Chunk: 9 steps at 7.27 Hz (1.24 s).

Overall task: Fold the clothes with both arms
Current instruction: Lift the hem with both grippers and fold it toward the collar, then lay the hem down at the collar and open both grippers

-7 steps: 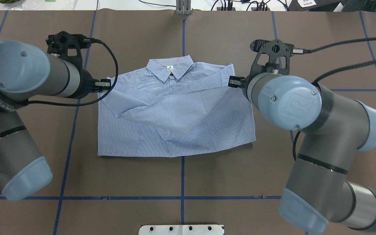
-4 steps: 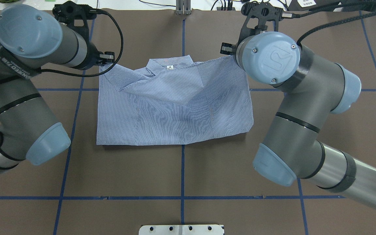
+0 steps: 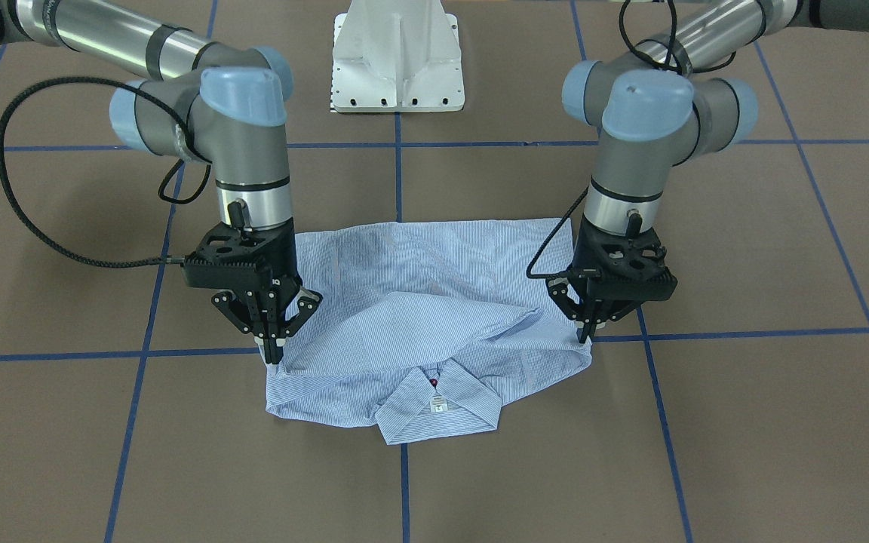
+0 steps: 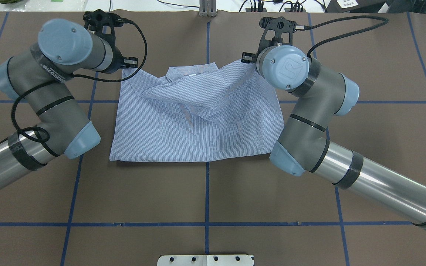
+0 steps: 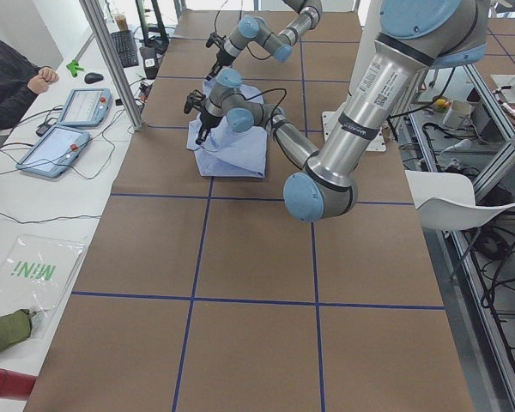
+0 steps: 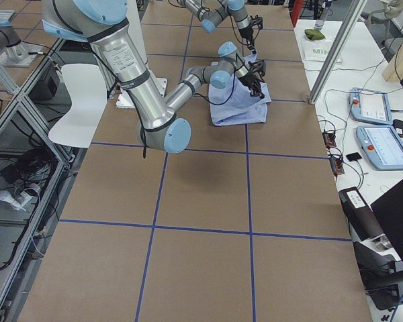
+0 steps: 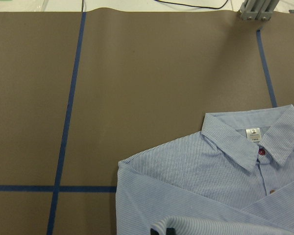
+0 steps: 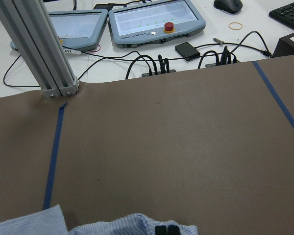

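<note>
The light blue striped shirt (image 3: 419, 302) lies on the brown table with its collar (image 3: 438, 407) and white neck label on the far side from the robot. It also shows in the overhead view (image 4: 198, 118). My left gripper (image 3: 584, 335) is shut on one corner of the folded-over fabric, held low near the collar end. My right gripper (image 3: 274, 354) is shut on the other corner at the same height. In the overhead view the left gripper (image 4: 128, 68) and right gripper (image 4: 247, 59) flank the collar (image 4: 192, 72). The left wrist view shows the collar (image 7: 255, 142) with a dark red button.
The white pedestal base (image 3: 397, 68) stands at the robot's side of the table. An aluminium post (image 4: 207, 7) stands at the far edge, with cables and operator tablets (image 8: 157, 22) behind it. Blue tape lines (image 4: 206, 203) cross the brown table cover.
Both grippers have moved away from the robot and inward, carrying the shirt's edge up over the body toward the collar. The shirt's near fold has drawn slightly farther from the robot.
</note>
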{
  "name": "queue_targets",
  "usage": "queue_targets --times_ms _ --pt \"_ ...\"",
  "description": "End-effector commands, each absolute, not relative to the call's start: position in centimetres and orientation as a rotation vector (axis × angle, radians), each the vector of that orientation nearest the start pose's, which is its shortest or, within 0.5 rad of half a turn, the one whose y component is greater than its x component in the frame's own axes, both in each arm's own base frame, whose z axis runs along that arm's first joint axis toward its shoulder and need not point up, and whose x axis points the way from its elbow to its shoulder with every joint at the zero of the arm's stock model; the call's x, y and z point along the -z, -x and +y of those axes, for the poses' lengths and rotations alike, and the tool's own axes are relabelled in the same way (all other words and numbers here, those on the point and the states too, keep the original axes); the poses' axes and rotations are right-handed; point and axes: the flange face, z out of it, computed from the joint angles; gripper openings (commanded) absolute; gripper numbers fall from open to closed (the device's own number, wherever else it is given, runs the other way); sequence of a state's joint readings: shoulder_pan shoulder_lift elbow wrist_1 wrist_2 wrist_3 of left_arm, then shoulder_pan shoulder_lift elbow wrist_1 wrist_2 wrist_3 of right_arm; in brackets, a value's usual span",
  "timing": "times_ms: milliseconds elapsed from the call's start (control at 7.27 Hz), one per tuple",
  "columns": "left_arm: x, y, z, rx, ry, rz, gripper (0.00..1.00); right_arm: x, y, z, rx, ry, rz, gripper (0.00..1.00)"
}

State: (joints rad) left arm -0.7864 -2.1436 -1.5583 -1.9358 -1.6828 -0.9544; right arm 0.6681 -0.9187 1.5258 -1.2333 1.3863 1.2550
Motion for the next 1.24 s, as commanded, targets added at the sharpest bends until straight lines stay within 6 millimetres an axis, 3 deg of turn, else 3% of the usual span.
queue_targets --times_ms 0,275,963,1101 --pt "-32.4 -42.0 -59.6 0.039 -0.54 0.746 0.0 -28.9 46.4 -58.3 -0.372 -0.598 -0.731 0.0" --pt "-31.5 -39.6 -61.3 -0.017 -0.574 0.759 0.0 -28.4 44.7 -59.6 -0.381 -0.581 -0.747 0.0" --pt "-32.9 -40.0 -61.6 -0.03 -0.549 0.743 0.0 -30.1 45.1 -60.0 -0.374 -0.574 -0.734 0.0" --pt "-33.0 -40.1 -61.6 -0.048 -0.554 0.74 0.74 -30.8 45.5 -60.2 -0.374 -0.577 -0.736 0.99"
